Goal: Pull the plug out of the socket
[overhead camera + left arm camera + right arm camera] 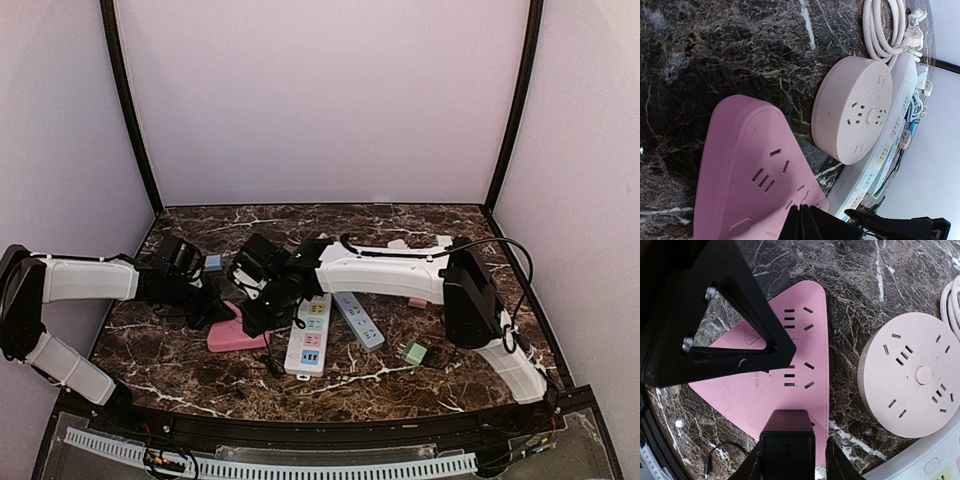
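Note:
A pink triangular socket (232,337) lies on the marble table; it also shows in the left wrist view (745,165) and the right wrist view (740,395). A black plug (787,440) stands at the socket's near corner. My right gripper (792,457) is open and straddles the plug; a gap shows between the plug and the right finger. From above, the right gripper (257,317) hides the plug. My left gripper (805,220) (220,308) is shut and empty, with its tips on the socket's top face, just left of the right gripper.
A round pink socket (910,375) with a coiled white cable (887,27) lies just beyond the pink one. A white power strip (310,335), a grey-blue strip (358,320) and a green adapter (415,352) lie to the right. A thin black cable (268,362) lies in front.

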`<move>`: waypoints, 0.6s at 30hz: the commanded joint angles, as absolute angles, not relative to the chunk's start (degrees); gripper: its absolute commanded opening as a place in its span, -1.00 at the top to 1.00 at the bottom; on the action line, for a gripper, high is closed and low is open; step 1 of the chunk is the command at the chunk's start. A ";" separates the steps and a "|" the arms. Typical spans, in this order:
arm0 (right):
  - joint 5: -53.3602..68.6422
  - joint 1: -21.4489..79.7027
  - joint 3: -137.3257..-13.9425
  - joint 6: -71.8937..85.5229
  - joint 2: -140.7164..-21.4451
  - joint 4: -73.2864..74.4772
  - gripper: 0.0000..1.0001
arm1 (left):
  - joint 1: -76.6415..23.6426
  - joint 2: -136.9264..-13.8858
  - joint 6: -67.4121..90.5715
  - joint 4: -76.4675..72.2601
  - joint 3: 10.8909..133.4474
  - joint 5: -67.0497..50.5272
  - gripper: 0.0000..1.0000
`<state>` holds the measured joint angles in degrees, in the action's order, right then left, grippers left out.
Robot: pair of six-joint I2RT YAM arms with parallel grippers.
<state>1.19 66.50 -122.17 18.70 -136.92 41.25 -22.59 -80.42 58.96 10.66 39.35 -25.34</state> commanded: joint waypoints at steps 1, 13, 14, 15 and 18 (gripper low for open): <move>3.70 65.41 -121.59 18.72 -135.65 39.48 0.22 | -22.94 -81.78 59.58 8.20 37.42 -26.63 1.00; 7.62 64.81 -122.51 18.02 -137.04 37.87 0.23 | -22.94 -84.79 59.29 7.53 36.39 -25.56 1.00; 7.75 64.85 -122.56 17.95 -137.02 37.88 0.26 | -22.94 -84.92 59.12 7.76 36.39 -25.35 1.00; 7.81 64.86 -122.67 17.81 -136.94 38.00 0.28 | -22.94 -84.95 58.96 8.27 36.39 -24.97 1.00; 8.05 64.84 -123.11 17.46 -137.02 38.54 0.37 | -22.94 -85.76 58.03 9.56 36.46 -24.58 1.00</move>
<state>6.98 65.19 -122.06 18.06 -136.92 38.87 -22.74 -84.09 59.24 5.45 38.09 -26.37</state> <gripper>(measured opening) 0.335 0.004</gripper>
